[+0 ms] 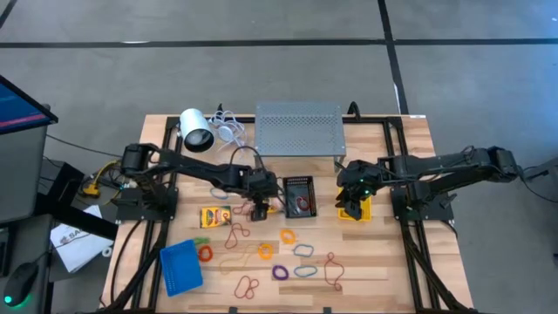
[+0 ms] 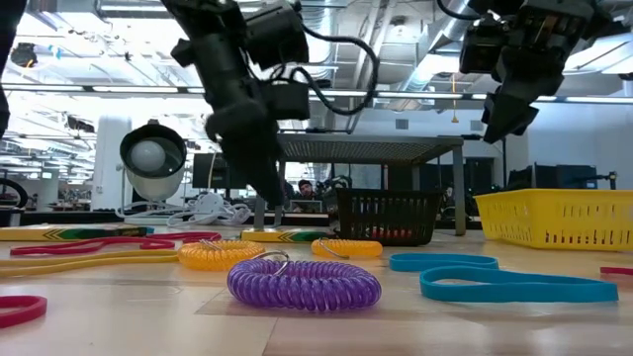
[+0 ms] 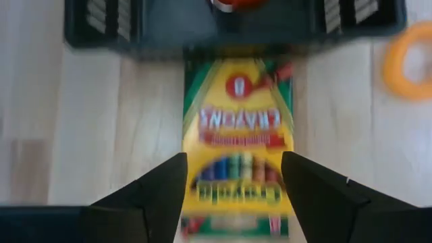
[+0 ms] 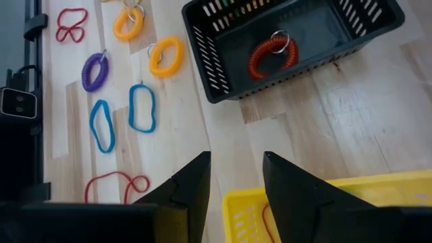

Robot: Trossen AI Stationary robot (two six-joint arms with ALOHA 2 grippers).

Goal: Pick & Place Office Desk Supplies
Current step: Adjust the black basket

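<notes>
While left gripper [image 3: 229, 196] straddles crayon box [image 3: 237, 128] (fingers apart) | right gripper [image 4: 236, 189] parted over yellow bin [image 4: 324, 202]

In the left wrist view the crayon box [image 3: 237, 135] was blurred, its near end just inside the picture's edge, and the black bin [image 3: 169, 27] beyond it was cropped. From above, that box lay mostly hidden under the left gripper [image 1: 260, 209]. The yellow bin [image 4: 324, 202] was cropped at the right wrist picture's edge.
</notes>
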